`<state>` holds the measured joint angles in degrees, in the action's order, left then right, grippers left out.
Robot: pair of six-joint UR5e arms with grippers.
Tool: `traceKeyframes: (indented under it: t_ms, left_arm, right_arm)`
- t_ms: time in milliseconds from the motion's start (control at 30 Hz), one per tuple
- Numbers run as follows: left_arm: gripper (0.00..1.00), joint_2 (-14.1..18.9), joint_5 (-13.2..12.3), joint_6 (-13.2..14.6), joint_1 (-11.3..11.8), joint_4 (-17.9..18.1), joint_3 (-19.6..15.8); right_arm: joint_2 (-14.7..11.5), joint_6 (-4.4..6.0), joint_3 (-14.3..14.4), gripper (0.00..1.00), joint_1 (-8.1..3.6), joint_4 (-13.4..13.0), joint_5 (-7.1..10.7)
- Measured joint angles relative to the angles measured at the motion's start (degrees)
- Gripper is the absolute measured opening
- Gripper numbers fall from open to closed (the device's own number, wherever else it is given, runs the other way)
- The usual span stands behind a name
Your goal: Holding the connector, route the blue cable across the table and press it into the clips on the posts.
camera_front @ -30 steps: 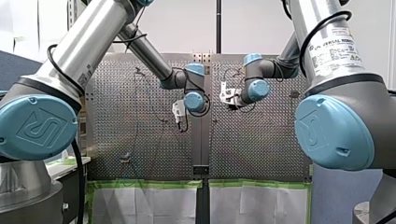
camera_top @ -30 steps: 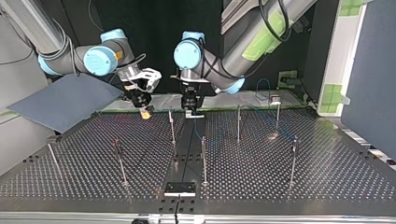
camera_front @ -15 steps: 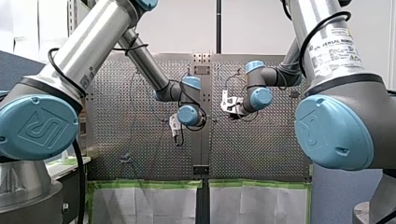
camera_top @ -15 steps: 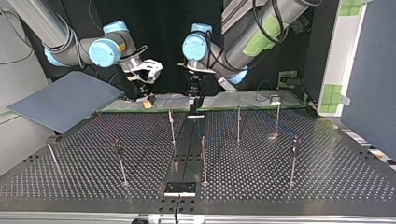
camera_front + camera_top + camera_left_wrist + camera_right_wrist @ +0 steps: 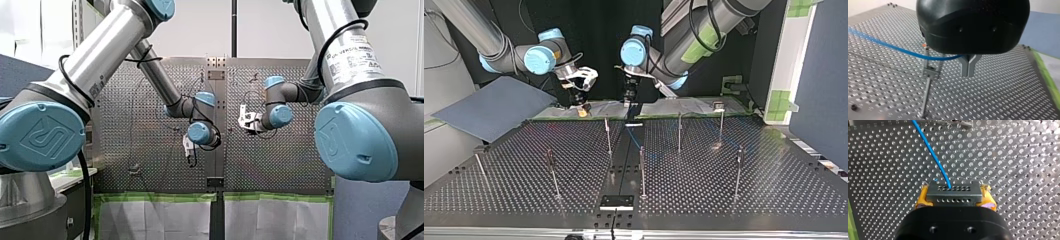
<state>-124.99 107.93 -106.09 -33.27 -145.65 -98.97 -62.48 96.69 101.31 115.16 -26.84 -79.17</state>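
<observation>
- My right gripper (image 5: 955,199): its yellow pads (image 5: 922,198) clamp both ends of the grey rectangular metal connector (image 5: 953,190), held above the perforated metal table (image 5: 1018,157)
- Thin blue cable (image 5: 933,152): leaves the connector's upper face and runs ahead over the table
- My left gripper (image 5: 969,73): black, with metal fingertips pressed together; the cable runs into the fork above them
- Thin metal post with forked clip (image 5: 930,72): just beside my left fingers; the cable crosses it above the clip

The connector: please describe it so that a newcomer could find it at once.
Over the perforated table, find my right gripper. Between its yellow pads sits the connector, a grey block. Only it has two rows of small holes and the blue cable leaving it.
</observation>
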Motion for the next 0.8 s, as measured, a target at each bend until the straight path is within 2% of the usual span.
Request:
traceKeyframes:
  t_ms: [333,533,800]
  left_arm:
    - [0.00,-0.02,-0.43,-1.25,0.37,-1.26,3.57]
    - [0.00,-0.19,-1.47,-1.21,1.75,-2.04,4.84]
    - [0.00,-3.63,-2.95,-1.12,2.15,-4.43,8.61]
  right_arm:
    - [0.18,0.39,-1.07,0.00,-1.12,-0.33,1.16]
    - [0.25,0.65,-1.32,0.00,-1.75,-0.32,2.08]
    - [1.32,1.24,-1.63,0.00,-2.37,-0.70,3.29]
